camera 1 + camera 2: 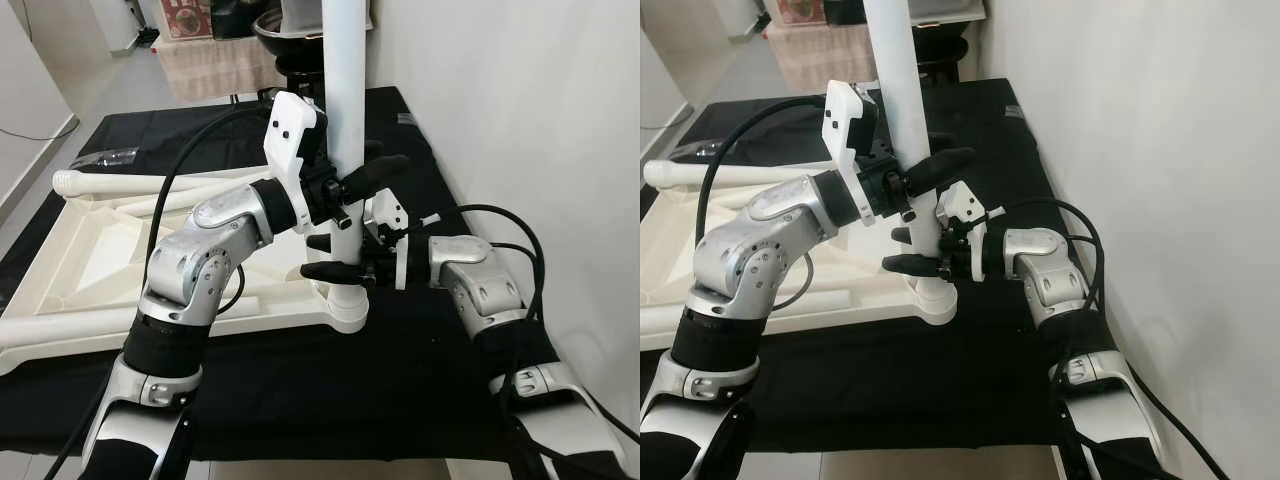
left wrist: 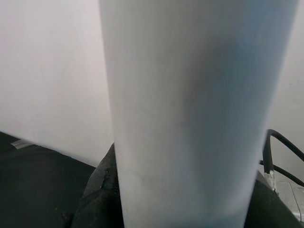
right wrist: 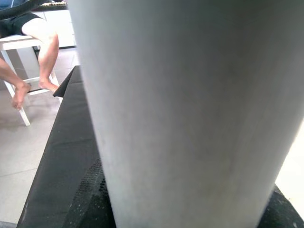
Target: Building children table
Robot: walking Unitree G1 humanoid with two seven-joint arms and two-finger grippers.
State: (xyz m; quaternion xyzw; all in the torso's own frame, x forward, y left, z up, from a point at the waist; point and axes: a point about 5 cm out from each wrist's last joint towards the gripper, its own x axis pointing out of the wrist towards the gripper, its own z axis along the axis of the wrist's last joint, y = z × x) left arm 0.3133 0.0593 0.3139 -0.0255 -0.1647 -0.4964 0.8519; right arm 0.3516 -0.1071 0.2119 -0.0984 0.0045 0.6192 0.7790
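Left gripper (image 1: 368,178) clamped around upright white table leg (image 1: 345,110), upper position. Right gripper (image 1: 337,256) clamped on the same leg lower down, just above its base. Leg stands vertical in the corner socket of the upturned white tabletop (image 1: 90,262), which lies on a black cloth (image 1: 330,385). A second leg (image 1: 130,183) lies across the tabletop's far edge. Person's bare legs (image 3: 33,61) on a white stool in right wrist view

A: Plain white wall (image 1: 540,100) along the right side; black cloth (image 1: 300,390) spread over the low surface beside it.

B: Pale grey tiled floor (image 1: 110,90) beyond. Tan fabric (image 1: 215,65) draped at the far end. A seated person's bare legs (image 3: 45,52) by a white stool (image 3: 14,45).
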